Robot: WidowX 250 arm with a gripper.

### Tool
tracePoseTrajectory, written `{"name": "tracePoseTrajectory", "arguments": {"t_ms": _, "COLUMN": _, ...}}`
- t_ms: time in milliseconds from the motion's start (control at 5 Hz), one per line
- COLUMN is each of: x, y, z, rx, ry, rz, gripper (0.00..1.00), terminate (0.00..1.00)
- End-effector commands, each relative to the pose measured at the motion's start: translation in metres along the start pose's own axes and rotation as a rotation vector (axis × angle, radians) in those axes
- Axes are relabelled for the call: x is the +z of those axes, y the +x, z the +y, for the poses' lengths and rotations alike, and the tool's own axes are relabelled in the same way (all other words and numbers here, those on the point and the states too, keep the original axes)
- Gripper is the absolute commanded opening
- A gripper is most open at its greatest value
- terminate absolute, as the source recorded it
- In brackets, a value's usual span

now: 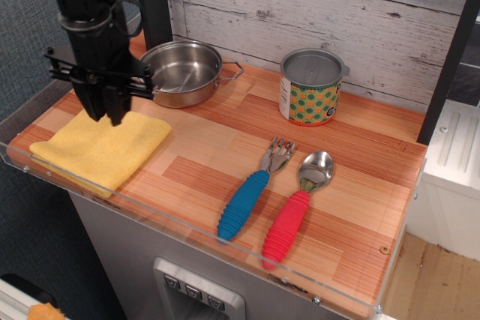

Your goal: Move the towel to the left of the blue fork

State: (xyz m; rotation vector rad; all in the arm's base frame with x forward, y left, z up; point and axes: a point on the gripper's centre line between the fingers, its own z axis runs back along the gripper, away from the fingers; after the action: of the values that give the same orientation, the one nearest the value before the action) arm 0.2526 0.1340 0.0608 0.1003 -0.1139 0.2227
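The yellow folded towel (pixel 94 151) lies flat at the front left of the wooden counter. My gripper (pixel 107 116) stands upright over the towel's back edge. Its fingers are drawn close together and their tips are just above the cloth there. The blue fork (pixel 251 192) lies at the front middle, well to the right of the towel, with its tines pointing away from the front edge.
A steel pan (pixel 180 73) stands just behind and right of the gripper. A lidded can with a dotted label (pixel 311 89) stands at the back. A red-handled spoon (pixel 296 211) lies right of the fork. A clear plastic rim (pixel 172 222) runs along the counter's front and left edges.
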Motion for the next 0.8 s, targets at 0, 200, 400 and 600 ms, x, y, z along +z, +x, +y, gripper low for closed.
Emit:
{"name": "tracePoseTrajectory", "arguments": {"t_ms": 0, "x": -0.018, "y": 0.005, "z": 0.014, "rx": 0.024, "ry": 0.048, "rz": -0.027, "gripper": 0.00, "terminate": 0.00}}
{"name": "tracePoseTrajectory", "arguments": {"t_ms": 200, "x": -0.026, "y": 0.005, "z": 0.015, "rx": 0.010, "ry": 0.031, "rz": -0.040, "gripper": 0.00, "terminate": 0.00}}
{"name": "tracePoseTrajectory", "arguments": {"t_ms": 400, "x": -0.035, "y": 0.004, "z": 0.016, "rx": 0.044, "ry": -0.002, "rz": -0.030, "gripper": 0.00, "terminate": 0.00}}
{"name": "tracePoseTrajectory", "arguments": {"t_ms": 600, "x": -0.041, "y": 0.004, "z": 0.011, "rx": 0.038, "ry": 0.010, "rz": -0.029, "gripper": 0.00, "terminate": 0.00}}
